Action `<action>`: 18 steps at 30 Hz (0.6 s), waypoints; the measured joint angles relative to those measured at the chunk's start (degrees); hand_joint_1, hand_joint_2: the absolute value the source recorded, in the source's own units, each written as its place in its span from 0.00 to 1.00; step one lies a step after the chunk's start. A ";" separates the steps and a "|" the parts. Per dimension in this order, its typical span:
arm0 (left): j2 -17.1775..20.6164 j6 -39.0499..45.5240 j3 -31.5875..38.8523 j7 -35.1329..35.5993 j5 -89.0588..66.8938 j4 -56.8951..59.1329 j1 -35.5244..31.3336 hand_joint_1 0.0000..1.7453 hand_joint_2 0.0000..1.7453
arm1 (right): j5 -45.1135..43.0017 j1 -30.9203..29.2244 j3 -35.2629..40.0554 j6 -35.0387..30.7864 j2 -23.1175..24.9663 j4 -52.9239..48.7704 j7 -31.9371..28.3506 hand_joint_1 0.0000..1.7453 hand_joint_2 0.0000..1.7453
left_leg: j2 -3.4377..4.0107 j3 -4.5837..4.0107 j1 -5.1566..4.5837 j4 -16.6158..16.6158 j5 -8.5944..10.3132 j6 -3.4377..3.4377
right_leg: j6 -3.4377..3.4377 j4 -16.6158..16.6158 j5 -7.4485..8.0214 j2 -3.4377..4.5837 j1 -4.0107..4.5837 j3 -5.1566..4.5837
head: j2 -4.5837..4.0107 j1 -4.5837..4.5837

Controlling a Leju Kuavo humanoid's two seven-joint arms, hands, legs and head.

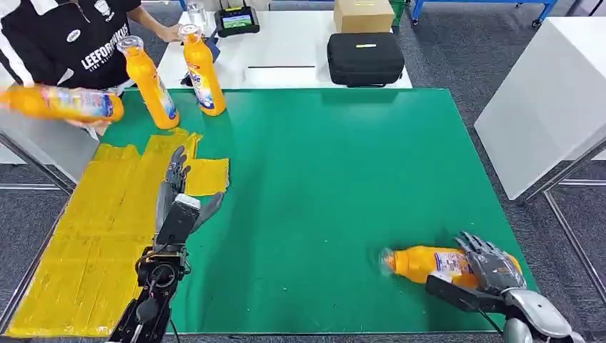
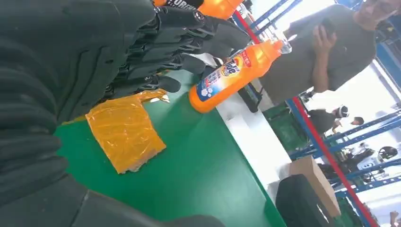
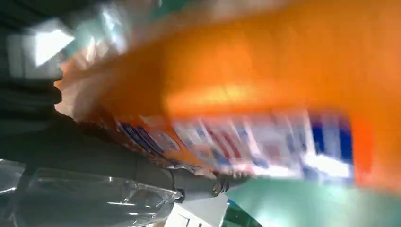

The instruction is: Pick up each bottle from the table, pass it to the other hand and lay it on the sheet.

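At the near right corner of the green table mat (image 1: 343, 200), the robot's right hand (image 1: 489, 266) has its fingers wrapped over an orange plastic bottle with a blue-and-white label (image 1: 425, 263). The bottle lies on its side, long axis running left-right, cap end pointing left toward the middle of the table. The right wrist view is one big orange blur, so whether it's lifted off the mat is hard to say.

The left hand (image 1: 177, 187) is over at the left, above the crinkly yellow sheet (image 1: 100, 229), fingers spread and holding nothing. It's well apart from the bottle, so the handover looks like it needs both arms to meet around the middle, cap end leading toward the left hand.

Two more upright orange bottles (image 1: 202, 71) stand at the far left, and a person in a black shirt (image 1: 68, 36) holds another one sideways. The shirt lettering reads something like "LEEFOR...", can't make out the rest. Bottle labels are too small or blurry to read. A black zip case (image 1: 365, 58) and cardboard box (image 1: 363, 14) sit on the white table beyond.
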 measured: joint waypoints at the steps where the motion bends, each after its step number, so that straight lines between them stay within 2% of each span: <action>1: -0.02 0.02 0.04 0.09 0.04 0.09 0.00 0.00 1.00 | 0.04 -0.65 0.31 0.00 0.11 0.81 0.09 1.00 1.00 | 0.00 0.03 0.00 0.00 0.00 0.00 | 0.00 0.00 0.00 0.00 0.00 0.02 | 0.00 -0.02; 9: -0.07 0.17 0.15 0.35 0.11 0.39 0.01 0.00 1.00 | 0.55 -3.67 2.27 0.11 0.41 3.86 1.11 1.00 1.00 | 0.03 0.30 0.00 0.00 -0.03 0.01 | 0.00 -0.01 0.00 0.02 0.00 0.31 | 0.00 0.00; 10: -0.07 0.20 0.15 0.41 0.15 0.44 0.02 0.00 1.00 | 0.46 -3.99 2.49 0.09 0.48 4.08 1.11 0.92 1.00 | 0.04 0.32 0.00 0.00 -0.03 0.01 | 0.00 -0.01 0.00 0.02 0.00 0.32 | 0.00 0.00; 13: -0.07 0.22 0.17 0.42 0.31 0.57 0.08 0.00 1.00 | -0.88 -4.13 2.73 -1.71 0.63 4.24 0.28 0.92 1.00 | 0.04 0.33 0.02 0.00 -0.02 0.00 | 0.00 -0.01 0.00 0.02 0.01 0.35 | 0.00 0.00; 14: -0.07 0.33 0.22 0.39 0.37 0.57 0.14 0.00 1.00 | -1.53 -4.09 2.75 -3.33 0.81 4.26 -0.40 0.99 1.00 | 0.04 0.27 0.02 0.00 -0.02 0.00 | 0.00 -0.01 0.00 0.02 0.01 0.34 | 0.00 0.00; 18: -0.07 0.44 0.24 0.28 0.52 0.52 0.84 0.00 1.00 | -2.99 -3.88 2.99 -7.06 2.25 4.13 -1.62 1.00 1.00 | 0.00 0.29 0.04 0.00 0.00 -0.01 | 0.00 0.00 0.00 0.00 0.02 0.29 | 0.00 -0.02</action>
